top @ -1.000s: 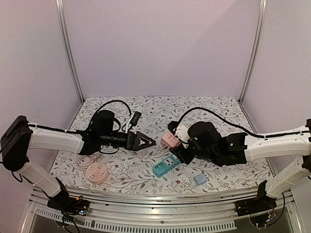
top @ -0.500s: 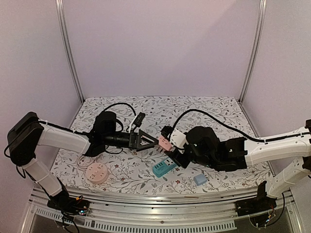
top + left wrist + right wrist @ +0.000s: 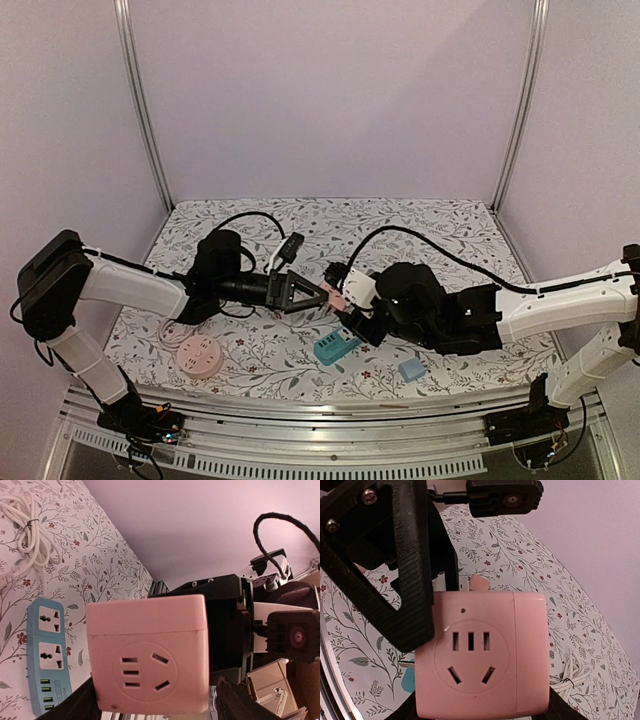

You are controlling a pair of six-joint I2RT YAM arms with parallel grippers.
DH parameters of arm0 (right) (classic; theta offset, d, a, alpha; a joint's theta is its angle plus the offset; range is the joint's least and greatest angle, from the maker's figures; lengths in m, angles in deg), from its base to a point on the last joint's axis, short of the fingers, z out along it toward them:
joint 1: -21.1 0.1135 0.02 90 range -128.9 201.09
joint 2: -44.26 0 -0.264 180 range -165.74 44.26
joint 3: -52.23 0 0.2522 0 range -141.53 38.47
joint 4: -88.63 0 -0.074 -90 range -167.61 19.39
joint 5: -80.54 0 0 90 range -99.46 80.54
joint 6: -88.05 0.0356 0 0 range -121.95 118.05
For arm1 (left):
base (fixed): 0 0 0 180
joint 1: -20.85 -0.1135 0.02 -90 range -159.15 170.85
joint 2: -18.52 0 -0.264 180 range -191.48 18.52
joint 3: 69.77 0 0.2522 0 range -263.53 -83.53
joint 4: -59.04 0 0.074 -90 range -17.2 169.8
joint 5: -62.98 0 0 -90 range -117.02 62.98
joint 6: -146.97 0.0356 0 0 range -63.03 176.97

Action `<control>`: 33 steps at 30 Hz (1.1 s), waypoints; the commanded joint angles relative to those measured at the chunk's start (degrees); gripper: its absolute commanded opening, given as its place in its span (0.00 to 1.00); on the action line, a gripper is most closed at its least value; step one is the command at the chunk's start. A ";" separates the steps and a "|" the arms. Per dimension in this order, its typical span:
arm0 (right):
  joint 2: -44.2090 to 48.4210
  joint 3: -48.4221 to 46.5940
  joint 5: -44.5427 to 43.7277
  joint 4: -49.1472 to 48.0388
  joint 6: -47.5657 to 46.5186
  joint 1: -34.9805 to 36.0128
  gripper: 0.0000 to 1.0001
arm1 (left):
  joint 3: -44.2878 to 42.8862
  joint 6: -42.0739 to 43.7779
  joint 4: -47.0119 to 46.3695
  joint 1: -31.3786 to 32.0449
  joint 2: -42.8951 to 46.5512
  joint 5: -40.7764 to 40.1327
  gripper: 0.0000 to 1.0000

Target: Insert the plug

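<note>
At the left of the floral-clothed desk (image 3: 450, 230) lies a round pink plastic power strip (image 3: 197, 353). Farther back, a bundled white cable (image 3: 289, 246) rests on the cloth.

The left arm's fingers (image 3: 412, 570) reach rightward and stand spread wide to either side of the pink cube-shaped plastic socket adapter (image 3: 335, 293). The left wrist view shows a gap beside the cube on one side, so they are not clamped on it.

The adapter hangs above the middle of the desk, between the two arms. One five-hole socket face points left toward the left wrist camera and another points right toward the right wrist camera. Being a cube, it has no clear long axis.

The right arm's fingers (image 3: 350, 317) are closed on it, the cube filling the space between them.

Below it lies a teal rectangular plastic power strip (image 3: 337, 346), sockets up, running diagonally across the desk. Just right of it sits a small light-blue block (image 3: 410, 369).
</note>
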 commanded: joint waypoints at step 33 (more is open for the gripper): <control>0.49 -4.56 -5.63 8.10 7.60 1.35 0.99 | 2.06 0.82 -7.93 -3.46 -0.07 0.52 0.00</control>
